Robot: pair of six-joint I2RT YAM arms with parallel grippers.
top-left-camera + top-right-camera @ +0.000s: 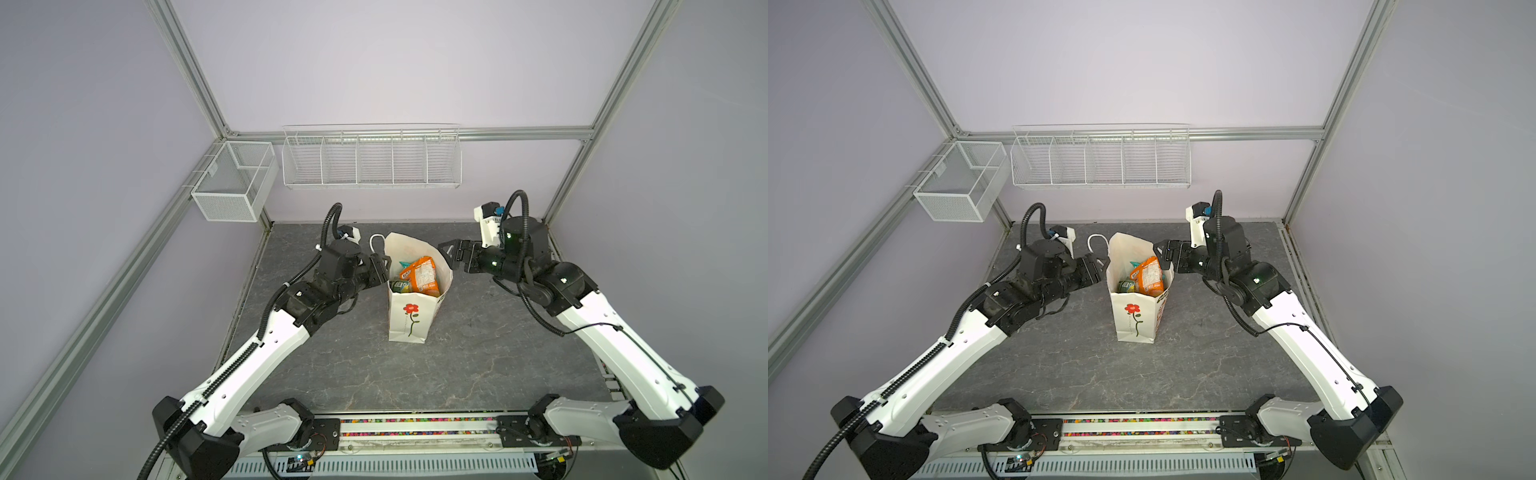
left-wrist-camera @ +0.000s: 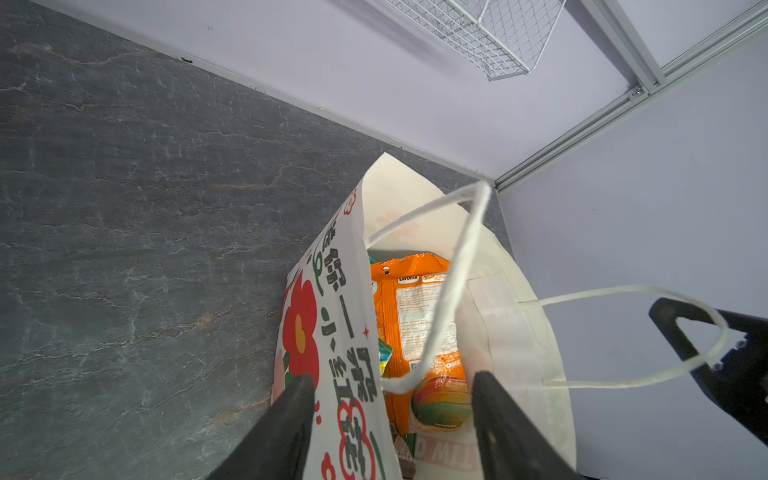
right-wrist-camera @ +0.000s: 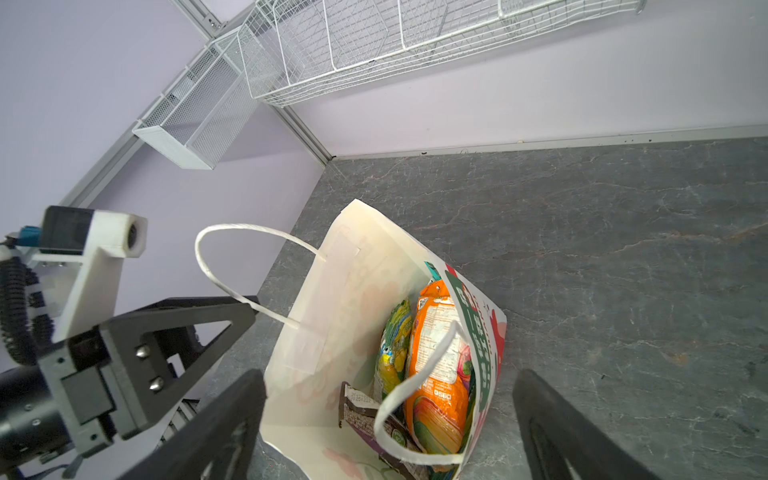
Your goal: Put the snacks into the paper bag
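The white paper bag (image 1: 409, 320) (image 1: 1133, 316) with the red flower stands upright mid-table, its mouth open. Inside it stand snacks: an orange packet (image 1: 422, 274) (image 2: 415, 316) (image 3: 436, 374), a green packet (image 1: 401, 286) (image 3: 392, 345), a teal corner (image 1: 404, 263) and a purple bar wrapper (image 3: 365, 411). My left gripper (image 1: 380, 270) (image 2: 392, 415) is open at the bag's left rim; its fingers straddle the printed wall without pinching it, and a loose cord handle (image 2: 453, 291) hangs between them. My right gripper (image 1: 451, 253) (image 3: 390, 419) is wide open at the right rim and straddles the mouth.
A white wire basket (image 1: 372, 160) hangs on the back wall and a white mesh box (image 1: 232, 187) on the left wall, above the grey stone-look table (image 1: 415, 374). The bag's other cord handle (image 1: 376, 241) is on the right side, at my right gripper's fingers.
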